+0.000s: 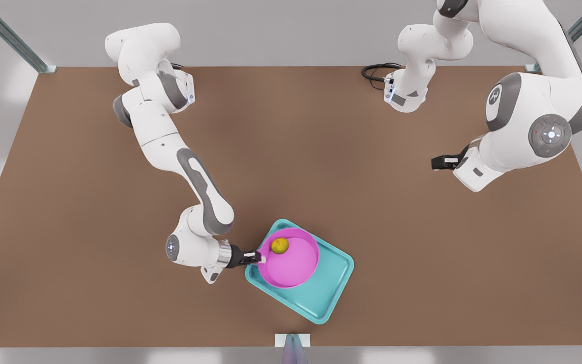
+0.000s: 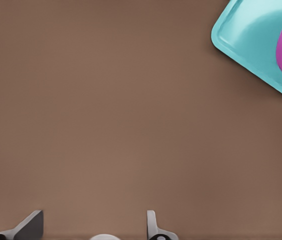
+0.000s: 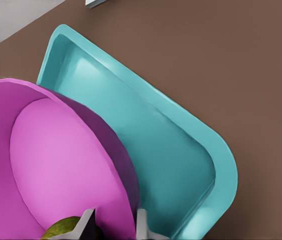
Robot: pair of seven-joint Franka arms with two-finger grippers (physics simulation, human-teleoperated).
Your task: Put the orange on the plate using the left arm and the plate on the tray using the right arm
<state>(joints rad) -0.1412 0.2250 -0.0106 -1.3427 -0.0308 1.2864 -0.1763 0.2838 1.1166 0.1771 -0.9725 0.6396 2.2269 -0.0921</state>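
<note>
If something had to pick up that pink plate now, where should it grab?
By the raised rim of the plate, one finger inside and one outside, from the front view's left, where the right gripper already pinches it. The rim is thin and upright; the orange sits just inside there.

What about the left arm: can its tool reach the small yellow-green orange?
Probably yes: the orange lies uncovered in the round magenta plate, though the right tool grips the rim beside it; the left tool hangs open.
</note>
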